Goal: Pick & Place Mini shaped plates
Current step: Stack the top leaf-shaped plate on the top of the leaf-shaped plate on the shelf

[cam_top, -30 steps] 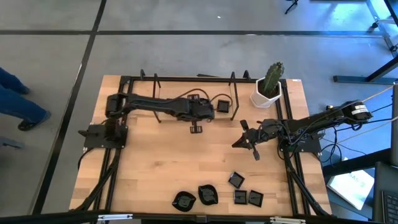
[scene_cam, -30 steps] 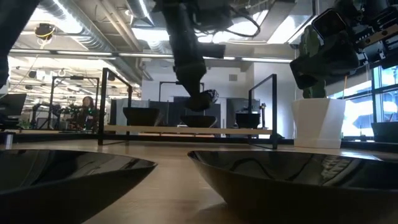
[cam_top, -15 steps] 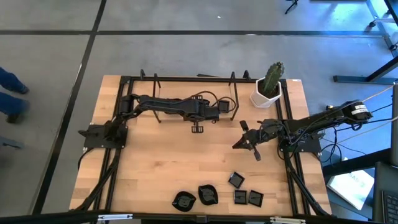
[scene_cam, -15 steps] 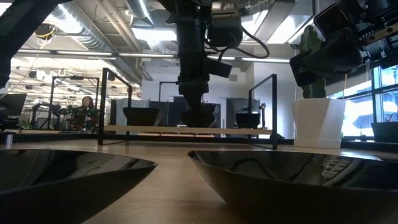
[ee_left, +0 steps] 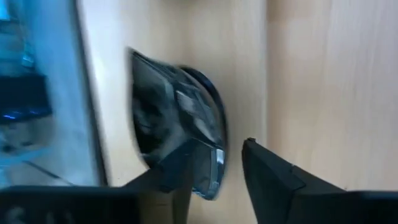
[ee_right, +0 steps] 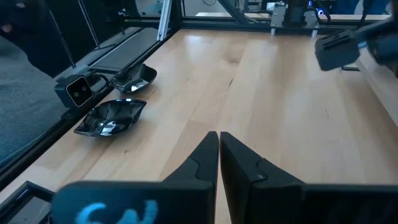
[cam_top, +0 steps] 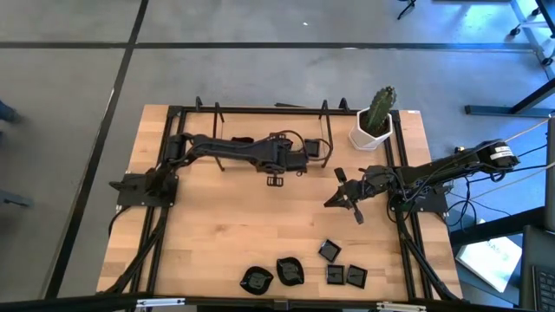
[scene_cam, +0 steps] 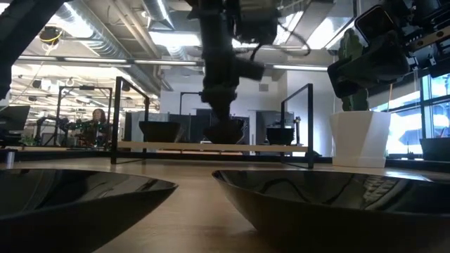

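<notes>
A: Left gripper first. On my wrist feed the jaws stand apart, a glossy black mini plate lying between and just past them on pale wood. One finger overlaps its rim; I cannot tell if it touches.

B: Where is that on the overhead?

A: Upper centre of the frame. The left gripper sits at the rear rack, near the rack's middle. On the low view the arm drops from the top centre to a dark dish on the rack's shelf. Two more dishes sit on that shelf, one left and one right.

B: Right side?

A: Right gripper has its jaws pressed together with nothing between them. Overhead it hangs right of centre, above bare worktop, well apart from any plate.

B: The rest of the plates?

A: Five along the lower edge of the overhead frame: two rounded, wavy-rimmed ones and three small square ones to their right. The right wrist feed shows two of them at the left of its frame, close to the worktop's edge. In the low view two dishes fill the foreground.

B: Anything else?

A: White pot with cactus, upper right of the overhead, beside the rack's right end.
</notes>
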